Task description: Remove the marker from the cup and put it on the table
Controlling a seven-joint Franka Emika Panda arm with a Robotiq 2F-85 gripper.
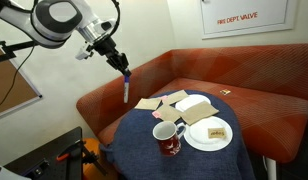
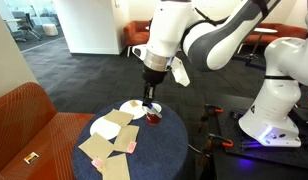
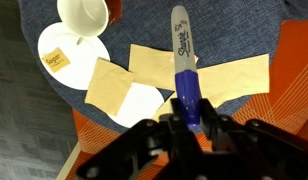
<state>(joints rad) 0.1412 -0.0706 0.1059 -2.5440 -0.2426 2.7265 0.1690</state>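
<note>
Empty white-lined cup (image 3: 84,14); beside cup, plate (image 3: 86,62) holding yellow tag (image 3: 54,58); marker (image 3: 183,55) labelled "Sharpie", clear of cup, pinched in gripper (image 3: 187,114); wall sign (image 1: 237,17), "FIRE DEPT VALVE".

1 marker (image 3: 183,60), 1 cup (image 1: 168,134), 2 plates (image 1: 201,142).

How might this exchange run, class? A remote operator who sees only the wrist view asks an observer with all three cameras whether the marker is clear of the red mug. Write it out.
Operator: My fingers grip the blue-purple Sharpie marker; is it out of the dark red mug with the white inside?
Observer: Yes. In an exterior view it hangs nearly upright in the air, off to one side of the mug.
Operator: Is it touching anything below?
Observer: No. Its lower end is clear above the round table draped in dark blue cloth.
</note>
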